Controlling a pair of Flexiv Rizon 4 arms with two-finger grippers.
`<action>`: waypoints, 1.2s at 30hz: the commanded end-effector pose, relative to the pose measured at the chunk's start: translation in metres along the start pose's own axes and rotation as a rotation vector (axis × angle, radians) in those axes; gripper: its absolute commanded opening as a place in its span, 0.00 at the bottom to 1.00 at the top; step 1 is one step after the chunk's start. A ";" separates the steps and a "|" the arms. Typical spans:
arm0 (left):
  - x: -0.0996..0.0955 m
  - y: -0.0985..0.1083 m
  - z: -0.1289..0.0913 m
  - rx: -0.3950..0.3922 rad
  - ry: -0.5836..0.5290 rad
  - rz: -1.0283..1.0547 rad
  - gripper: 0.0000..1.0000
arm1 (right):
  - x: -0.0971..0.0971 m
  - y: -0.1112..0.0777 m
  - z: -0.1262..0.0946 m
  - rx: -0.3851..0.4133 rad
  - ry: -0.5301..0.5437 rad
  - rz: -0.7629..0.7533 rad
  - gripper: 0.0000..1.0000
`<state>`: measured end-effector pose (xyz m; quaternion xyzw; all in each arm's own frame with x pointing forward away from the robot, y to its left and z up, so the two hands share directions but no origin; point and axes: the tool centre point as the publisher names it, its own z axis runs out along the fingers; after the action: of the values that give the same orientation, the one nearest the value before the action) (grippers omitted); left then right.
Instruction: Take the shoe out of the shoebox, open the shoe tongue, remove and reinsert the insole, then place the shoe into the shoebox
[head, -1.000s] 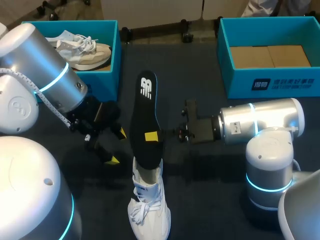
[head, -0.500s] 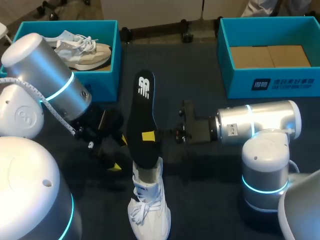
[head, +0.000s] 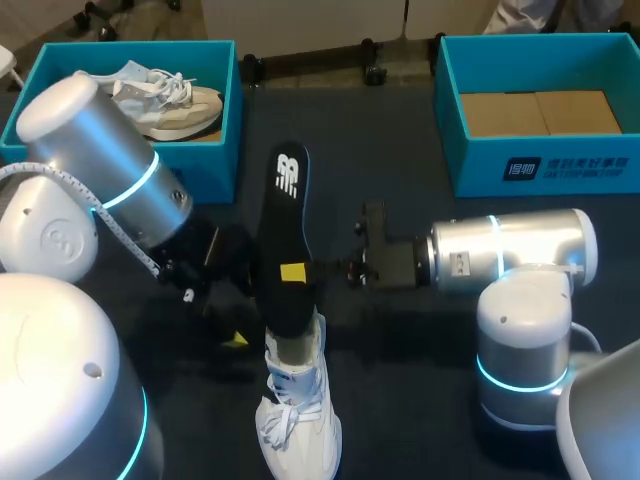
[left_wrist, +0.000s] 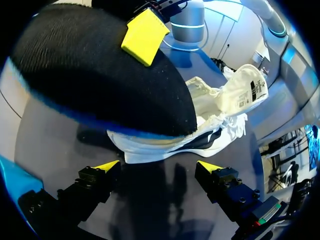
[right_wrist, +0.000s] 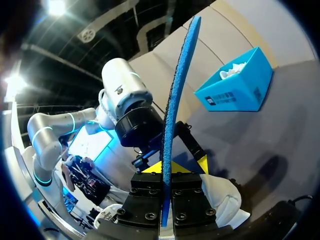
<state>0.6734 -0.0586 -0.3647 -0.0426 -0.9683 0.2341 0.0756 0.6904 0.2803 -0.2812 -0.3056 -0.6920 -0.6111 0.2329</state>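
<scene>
As it's pinched, insole (head: 285, 215) black, seemingly blue-backed

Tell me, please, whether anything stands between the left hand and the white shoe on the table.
Nothing visible does. The open left hand faces the white shoe across bare table; the insole, pinched by the right hand, is held above the shoe but does not block the way.

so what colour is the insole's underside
Blue; the flat black-topped insole shows it best in the right wrist view.
</scene>
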 end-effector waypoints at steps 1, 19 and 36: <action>-0.001 -0.001 0.004 -0.004 -0.003 0.000 1.00 | 0.000 -0.006 0.002 -0.013 -0.007 0.008 0.00; 0.001 0.000 0.007 0.004 -0.011 0.001 1.00 | -0.009 -0.019 0.000 -0.046 -0.011 0.075 0.00; 0.001 0.000 0.007 0.004 -0.011 0.001 1.00 | -0.012 -0.006 -0.010 -0.052 -0.013 -0.013 0.00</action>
<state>0.6722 -0.0622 -0.3707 -0.0416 -0.9683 0.2356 0.0712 0.6927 0.2714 -0.2907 -0.3173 -0.6791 -0.6262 0.2145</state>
